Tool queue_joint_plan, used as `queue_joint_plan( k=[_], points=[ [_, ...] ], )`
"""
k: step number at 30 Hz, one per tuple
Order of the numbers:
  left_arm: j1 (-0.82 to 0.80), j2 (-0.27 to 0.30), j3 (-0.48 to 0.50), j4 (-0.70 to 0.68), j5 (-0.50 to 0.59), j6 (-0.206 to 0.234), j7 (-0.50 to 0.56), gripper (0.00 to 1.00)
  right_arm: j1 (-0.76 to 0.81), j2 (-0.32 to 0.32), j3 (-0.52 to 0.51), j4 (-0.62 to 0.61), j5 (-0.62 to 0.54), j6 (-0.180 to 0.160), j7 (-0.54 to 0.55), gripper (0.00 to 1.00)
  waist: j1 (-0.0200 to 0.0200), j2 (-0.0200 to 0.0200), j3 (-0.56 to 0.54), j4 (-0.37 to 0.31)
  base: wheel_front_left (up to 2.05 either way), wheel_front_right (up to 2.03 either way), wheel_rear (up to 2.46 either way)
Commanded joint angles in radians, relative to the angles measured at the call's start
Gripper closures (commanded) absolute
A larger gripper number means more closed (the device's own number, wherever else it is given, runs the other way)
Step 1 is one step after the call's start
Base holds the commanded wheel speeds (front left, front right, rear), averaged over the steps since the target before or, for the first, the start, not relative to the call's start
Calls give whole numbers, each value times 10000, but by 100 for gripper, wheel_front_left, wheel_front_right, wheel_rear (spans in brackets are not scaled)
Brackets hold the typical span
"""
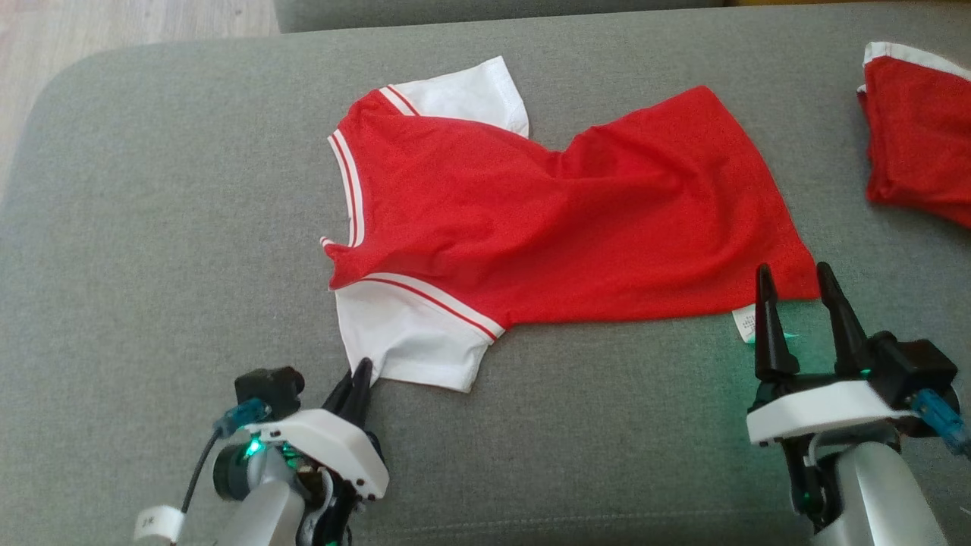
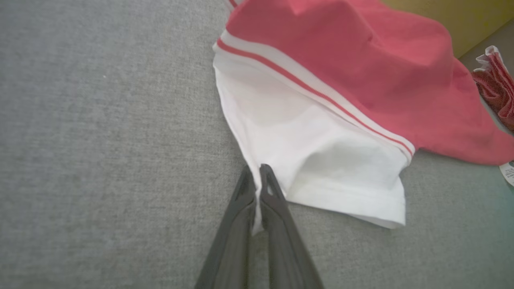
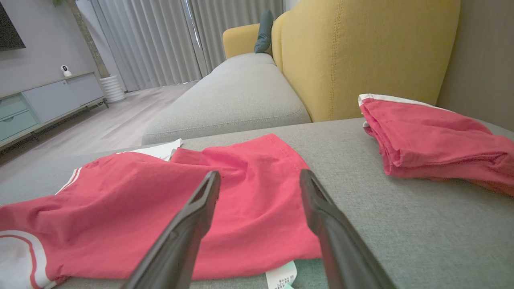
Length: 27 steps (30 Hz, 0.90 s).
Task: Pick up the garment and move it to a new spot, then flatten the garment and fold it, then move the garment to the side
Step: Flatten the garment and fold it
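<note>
Nearest: left fingers (image 2: 241, 224) pinched together on the garment (image 1: 546, 220), gripping the edge of its near white sleeve (image 1: 410, 337); sliver of white cloth shows between them. Also near: right fingers (image 1: 770, 326) spread wide, holding nothing, tips at the garment's near hem corner, just beside its care label (image 1: 746, 322). Those tips don't touch the cloth. Garment lies spread but rumpled on grey sofa cushion (image 1: 152, 227), red body, collar end toward left fingers. Second red garment (image 1: 922, 136), folded, sits well apart beyond the garment's hem end.
</note>
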Motion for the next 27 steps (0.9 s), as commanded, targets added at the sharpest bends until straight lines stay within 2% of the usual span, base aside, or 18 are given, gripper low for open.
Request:
queue_joint_plan(
  k=[1,8,15,27],
  points=[
    [-118,78,232,-256,-55,9,-126,100,-377,-45,147,-217,-7,65,-91,0,0,0,-14,23,0,0,0],
    [127,209,773,-1026,-232,403,-823,100,-438,-45,-420,211,-436,65,351,0,0,0,-82,216,0,0,0],
    [604,409,1290,-1894,-339,815,-1071,100,-487,-45,-937,620,-785,65,741,0,0,0,-130,486,0,0,0],
    [1047,484,1240,-2570,-418,1002,-1004,100,-467,-45,-853,2022,-1069,65,1879,0,0,0,-45,813,0,0,0]
  ],
)
